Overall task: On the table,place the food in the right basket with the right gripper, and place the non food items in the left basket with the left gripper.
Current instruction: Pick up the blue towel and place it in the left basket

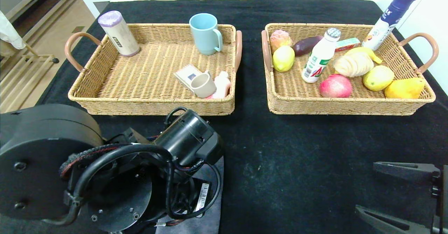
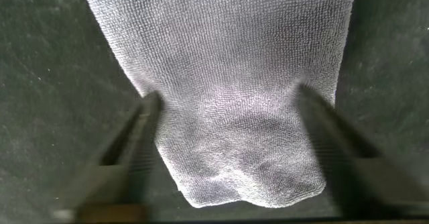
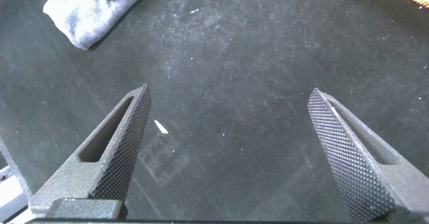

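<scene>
A grey cloth (image 2: 234, 83) lies on the black table by the front edge, partly under my left arm in the head view (image 1: 214, 206). My left gripper (image 2: 228, 96) hangs just above it, open, one finger on each side of the cloth's end; the fingers are hidden in the head view. My right gripper (image 1: 365, 187) is open and empty over bare table at the front right, also seen in its own wrist view (image 3: 228, 93), with the cloth far off (image 3: 94, 6). The left basket (image 1: 150, 101) holds non-food items. The right basket (image 1: 350, 109) holds food.
The left basket holds a purple-topped canister (image 1: 119, 32), a blue mug (image 1: 206, 34), a beige cup (image 1: 203, 85), a small box (image 1: 185, 74) and a pink item (image 1: 223, 84). The right basket holds fruit, a milk bottle (image 1: 320, 55) and a tall blue-capped bottle (image 1: 390, 18).
</scene>
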Action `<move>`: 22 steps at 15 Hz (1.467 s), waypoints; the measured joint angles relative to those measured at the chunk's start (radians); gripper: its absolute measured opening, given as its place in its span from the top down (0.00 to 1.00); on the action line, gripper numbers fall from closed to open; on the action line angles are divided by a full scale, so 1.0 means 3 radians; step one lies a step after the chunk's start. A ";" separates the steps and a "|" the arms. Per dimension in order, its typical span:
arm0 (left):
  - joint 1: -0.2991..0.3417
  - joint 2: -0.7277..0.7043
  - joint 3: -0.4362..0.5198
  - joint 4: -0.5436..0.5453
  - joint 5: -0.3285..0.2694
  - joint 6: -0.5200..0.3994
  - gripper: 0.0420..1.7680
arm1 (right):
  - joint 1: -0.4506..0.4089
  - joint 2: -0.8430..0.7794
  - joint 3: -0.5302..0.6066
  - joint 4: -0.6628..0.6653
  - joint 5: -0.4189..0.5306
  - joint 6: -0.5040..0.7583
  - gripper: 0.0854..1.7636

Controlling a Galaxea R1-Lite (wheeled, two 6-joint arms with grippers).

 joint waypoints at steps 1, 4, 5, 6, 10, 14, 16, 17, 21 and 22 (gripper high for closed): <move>-0.0003 0.0004 0.0003 0.0000 0.0001 0.0001 0.34 | 0.0002 0.0000 0.0001 0.0001 0.0000 0.0000 0.03; -0.0022 0.0013 0.0010 0.0000 0.0001 0.0006 0.54 | 0.0004 -0.0007 0.0010 0.0000 0.0003 0.0000 0.03; -0.0024 0.0015 0.0014 0.0000 0.0001 0.0009 0.60 | 0.0005 -0.0010 0.0021 -0.0001 0.0003 -0.0001 0.03; -0.0027 0.0020 0.0021 -0.0001 0.0001 0.0010 0.97 | 0.0008 -0.0010 0.0024 -0.0004 0.0004 -0.0006 0.03; -0.0035 0.0034 0.0028 -0.0005 0.0003 0.0015 0.95 | 0.0009 -0.0011 0.0033 -0.0004 0.0005 -0.0006 0.03; -0.0037 0.0032 0.0037 0.0004 0.0001 0.0015 0.95 | 0.0009 -0.0002 0.0038 -0.0006 0.0004 -0.0006 0.03; -0.0052 0.0009 0.0035 0.0018 0.0001 0.0006 0.95 | 0.0011 -0.0001 0.0045 -0.0006 0.0004 -0.0009 0.03; -0.0061 -0.0026 0.0035 0.0023 0.0000 0.0005 0.95 | 0.0013 -0.0002 0.0047 -0.0006 0.0005 -0.0008 0.03; -0.0061 -0.0383 0.0023 0.0023 -0.0021 0.0010 0.95 | 0.0026 -0.0006 0.0064 -0.0001 0.0004 -0.0018 0.03; -0.0050 -0.0516 0.0016 0.0024 -0.0033 0.0015 0.95 | 0.0030 -0.0009 0.0071 -0.0001 0.0006 -0.0019 0.03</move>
